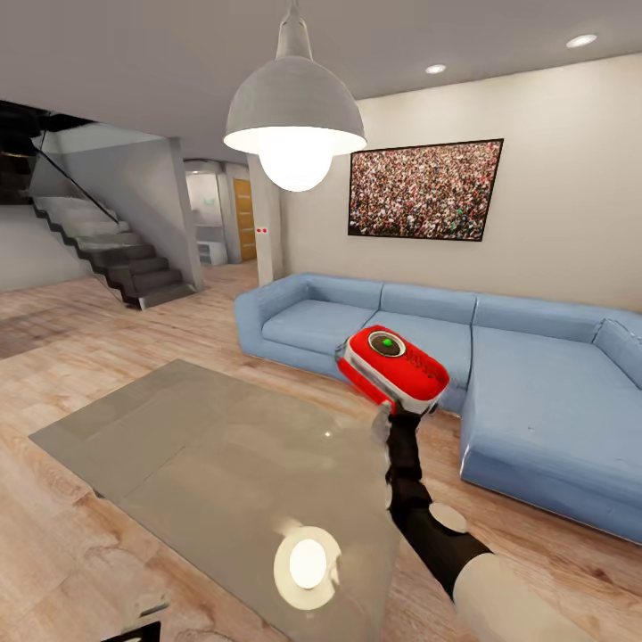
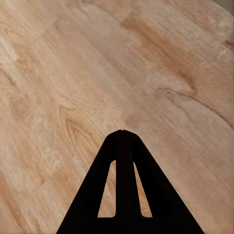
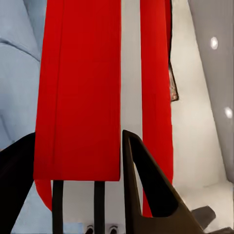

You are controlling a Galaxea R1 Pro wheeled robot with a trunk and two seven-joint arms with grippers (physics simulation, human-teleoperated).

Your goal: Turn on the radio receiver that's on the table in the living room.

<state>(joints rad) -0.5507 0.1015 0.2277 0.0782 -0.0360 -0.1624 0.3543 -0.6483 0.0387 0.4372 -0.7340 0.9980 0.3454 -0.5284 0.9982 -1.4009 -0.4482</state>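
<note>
Your right gripper (image 1: pixel 399 412), fingers closed on the radio (image 1: pixel 392 367), lifts it above the table (image 1: pixel 205 455); likely light, rigid, smooth-shelled, so grip its flat sides.

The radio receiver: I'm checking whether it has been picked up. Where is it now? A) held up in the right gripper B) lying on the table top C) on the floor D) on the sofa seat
A: the radio receiver sits raised in the right gripper, above the table edge.

My right arm (image 1: pixel 464 557) shows a white sleeve-like forearm, a round grey joint cap and black wrist, while my left gripper (image 2: pixel 124 134) has flat black fingers with slot cut-outs.
</note>
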